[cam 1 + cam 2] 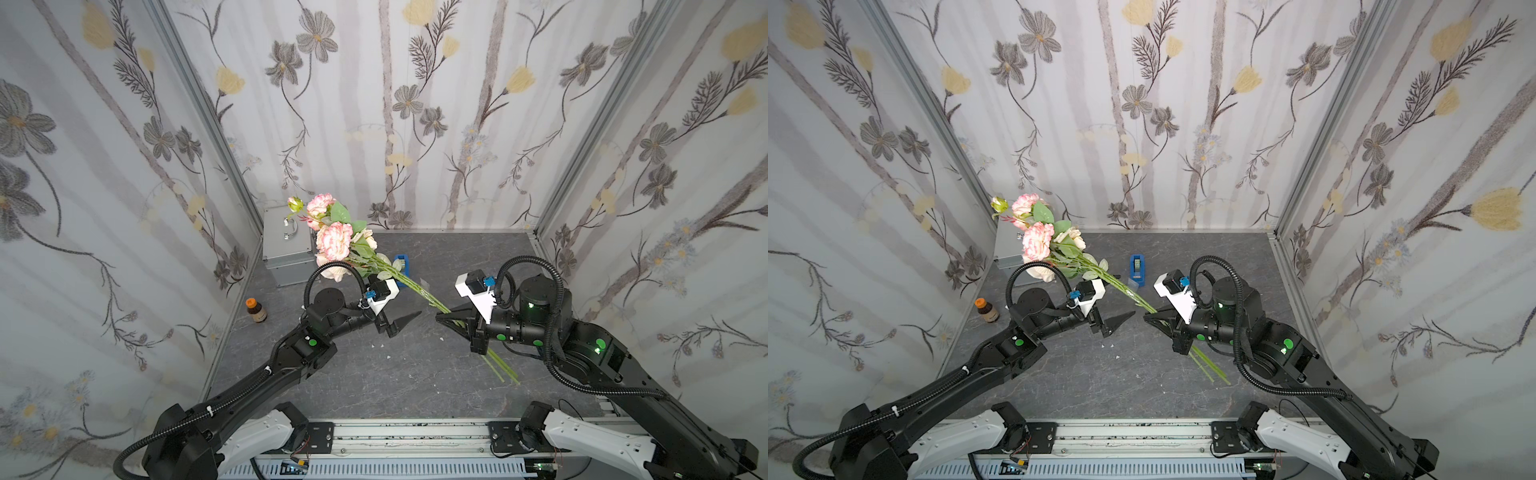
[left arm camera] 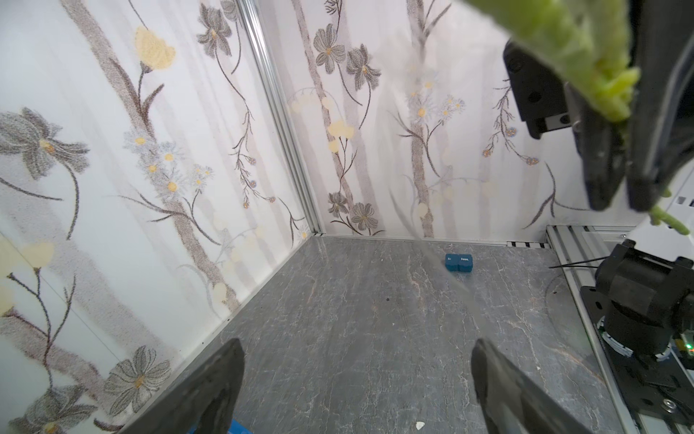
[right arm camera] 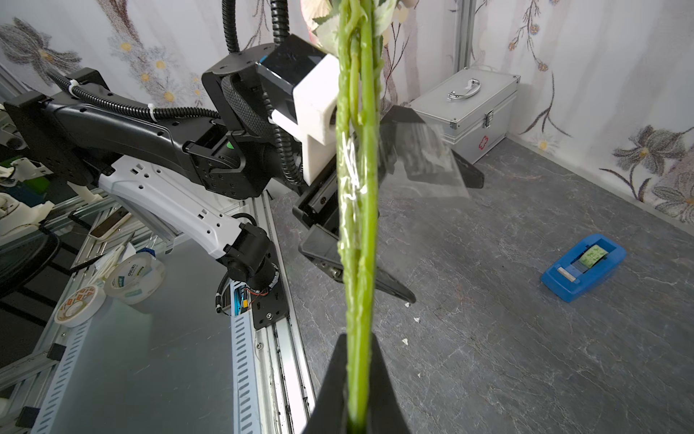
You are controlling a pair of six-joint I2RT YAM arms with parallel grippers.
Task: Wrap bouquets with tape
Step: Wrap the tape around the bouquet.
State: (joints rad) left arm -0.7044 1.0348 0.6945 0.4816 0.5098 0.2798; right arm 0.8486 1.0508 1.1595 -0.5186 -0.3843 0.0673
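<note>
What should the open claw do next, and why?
Probably the left gripper should close on the loose tape flap and fold it round the stems. It sticks to the stems at one end only, the right gripper clamps them, and the left jaws stand open beside the flap.

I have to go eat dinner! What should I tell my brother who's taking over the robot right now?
Right gripper: shut on the bouquet stems, held off the table.
Left gripper: open, empty, beside the stems.
Dispenser: on the table.
Done: a tape strip is stuck to the stems.
Left: its loose flap probably needs wrapping round.
</note>
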